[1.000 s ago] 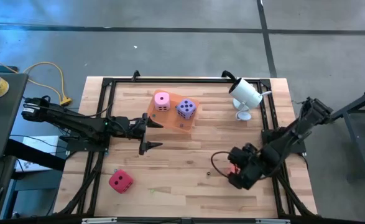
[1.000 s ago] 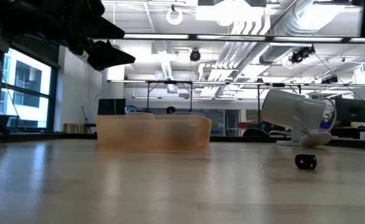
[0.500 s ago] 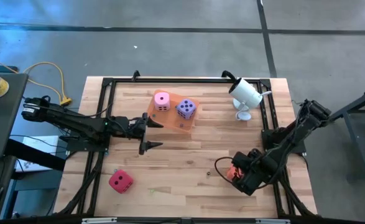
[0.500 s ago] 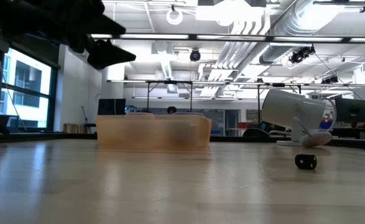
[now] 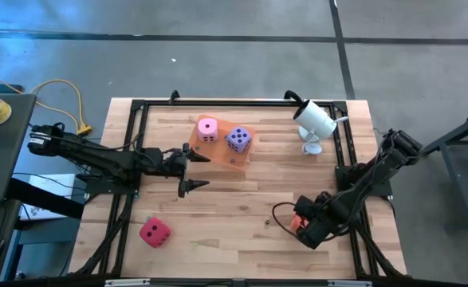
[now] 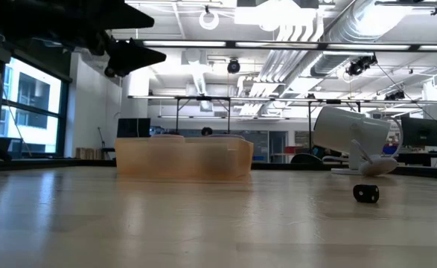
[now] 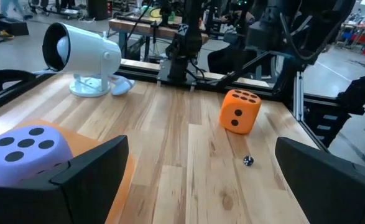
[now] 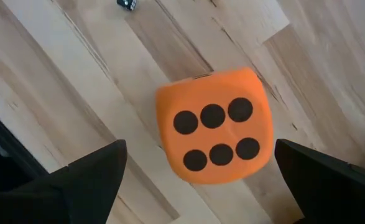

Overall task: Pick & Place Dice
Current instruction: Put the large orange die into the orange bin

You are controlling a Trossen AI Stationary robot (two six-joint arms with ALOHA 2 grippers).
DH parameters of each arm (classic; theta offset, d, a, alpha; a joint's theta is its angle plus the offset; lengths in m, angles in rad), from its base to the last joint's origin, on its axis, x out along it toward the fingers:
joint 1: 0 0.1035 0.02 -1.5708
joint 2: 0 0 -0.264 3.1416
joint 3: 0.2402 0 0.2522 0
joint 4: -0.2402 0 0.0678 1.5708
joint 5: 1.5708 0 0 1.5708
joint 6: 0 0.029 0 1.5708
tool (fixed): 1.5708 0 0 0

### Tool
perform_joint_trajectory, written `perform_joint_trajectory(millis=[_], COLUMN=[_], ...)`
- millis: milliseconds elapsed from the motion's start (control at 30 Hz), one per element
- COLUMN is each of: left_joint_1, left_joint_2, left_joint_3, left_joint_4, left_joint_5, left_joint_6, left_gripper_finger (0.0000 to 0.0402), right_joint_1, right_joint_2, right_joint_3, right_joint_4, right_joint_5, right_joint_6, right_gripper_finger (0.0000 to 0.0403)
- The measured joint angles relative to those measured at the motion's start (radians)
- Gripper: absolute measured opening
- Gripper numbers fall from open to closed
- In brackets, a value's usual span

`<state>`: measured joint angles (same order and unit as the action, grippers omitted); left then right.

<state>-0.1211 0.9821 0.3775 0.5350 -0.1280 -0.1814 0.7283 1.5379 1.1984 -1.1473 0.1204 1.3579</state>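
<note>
Wooden planks of the counter (image 5: pixel 241 199) spread under both my arms. My right fingers (image 8: pixel 198 180) hang wide apart and empty just above the orange die (image 8: pixel 213 126), six-pip face up, at the counter's near right corner. It looks like light, squashy foam, so I judge the flat opposite sides the best hold. My left fingers (image 5: pixel 192 169), also wide and empty, wait left of centre beside the orange tray (image 5: pixel 232 159). Pink die (image 5: pixel 207 128) and purple die (image 5: pixel 237 139) sit on that tray; the red die (image 5: pixel 154 232) lies near left.
</note>
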Motion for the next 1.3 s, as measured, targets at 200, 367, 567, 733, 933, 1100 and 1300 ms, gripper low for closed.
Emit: perform_joint_trajectory(millis=[200,367,567,733,933,1100,1300], left_joint_1=[0.000,0.000,0.000,0.000,0.000,0.000,0.000], left_joint_2=[0.000,0.000,0.000,0.000,0.000,0.000,0.000], left_joint_3=[0.000,0.000,0.000,0.000,0.000,0.000,0.000], left_joint_4=[0.000,0.000,0.000,0.000,0.000,0.000,0.000], left_joint_5=[0.000,0.000,0.000,0.000,0.000,0.000,0.000], left_joint_6=[-0.002,-0.002,-0.002,-0.002,-0.002,-0.002,-0.002], left_gripper_finger=[0.0395,0.0395,0.0395,0.0395,0.0395,0.0395,0.0395], right_joint_1=[-0.013,-0.037,-0.070,-0.085,-0.081,-0.081,-0.081], right_joint_2=[0.039,0.057,0.059,0.059,0.059,0.059,0.058], right_joint_3=[0.000,-0.001,-0.001,-0.001,-0.001,-0.001,-0.050], right_joint_4=[-0.001,-0.030,-0.039,-0.039,-0.037,-0.019,0.031], right_joint_5=[-0.030,-0.043,-0.046,-0.056,-0.083,-0.093,-0.130], right_joint_6=[-0.069,-0.102,-0.148,-0.160,-0.150,-0.151,-0.155], right_gripper_finger=[0.0398,0.0398,0.0398,0.0398,0.0398,0.0398,0.0398])
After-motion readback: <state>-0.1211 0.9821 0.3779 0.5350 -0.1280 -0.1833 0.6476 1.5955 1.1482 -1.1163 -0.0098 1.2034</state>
